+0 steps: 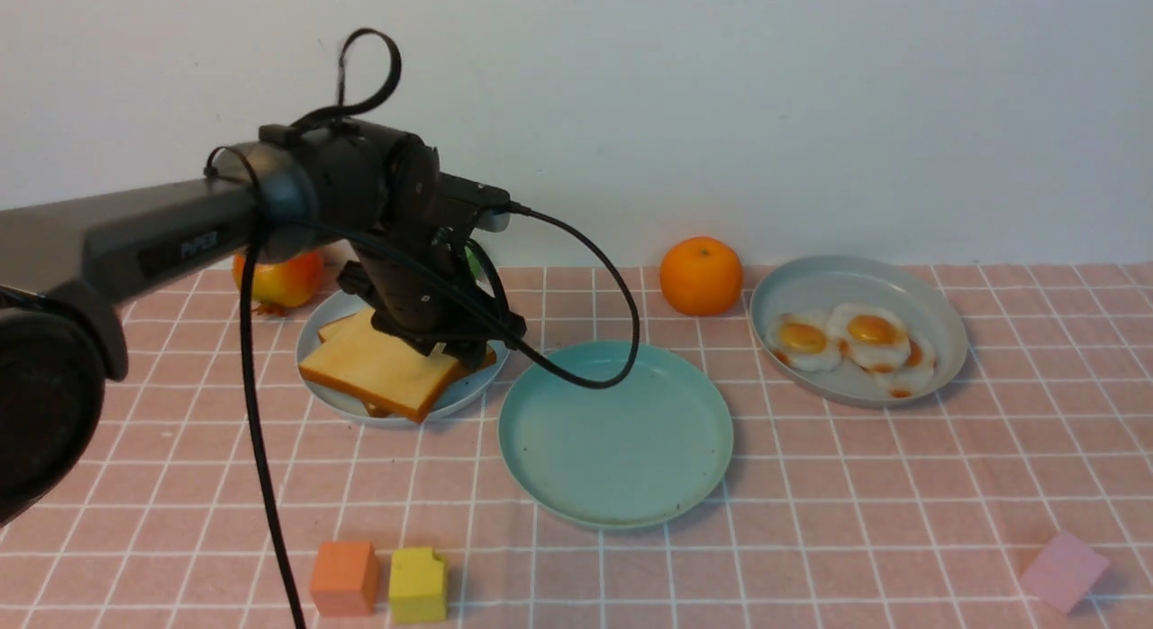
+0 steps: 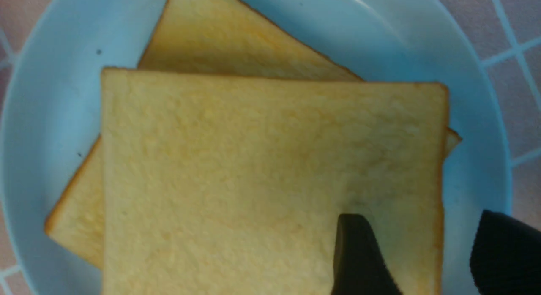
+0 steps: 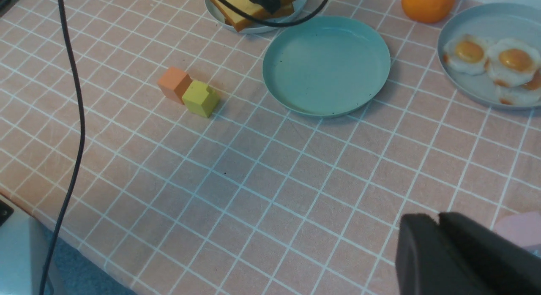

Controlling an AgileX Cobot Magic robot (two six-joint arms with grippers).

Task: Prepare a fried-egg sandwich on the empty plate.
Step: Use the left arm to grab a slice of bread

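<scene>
Two toast slices (image 2: 253, 168) stacked; left pincer (image 2: 419, 219) spread astride top slice's edge; right pincer (image 3: 439, 222) pressed together.

We count three plates (image 1: 621, 440) (image 1: 459, 396) (image 1: 856, 282), two toast slices (image 1: 383, 368) (image 1: 333, 327), three fried eggs (image 1: 802, 338) (image 1: 869, 330) (image 1: 910, 368), one orange (image 1: 701, 276), one apple (image 1: 281, 282) and three small blocks (image 1: 344, 578) (image 1: 419, 584) (image 1: 1065, 570).

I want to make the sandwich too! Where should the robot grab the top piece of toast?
Probably its edge nearest the teal plate, coming from above. The top toast lies flat, so only its thick crust edge that overhangs the lower slice gives the left gripper fingers something to pinch.
</scene>
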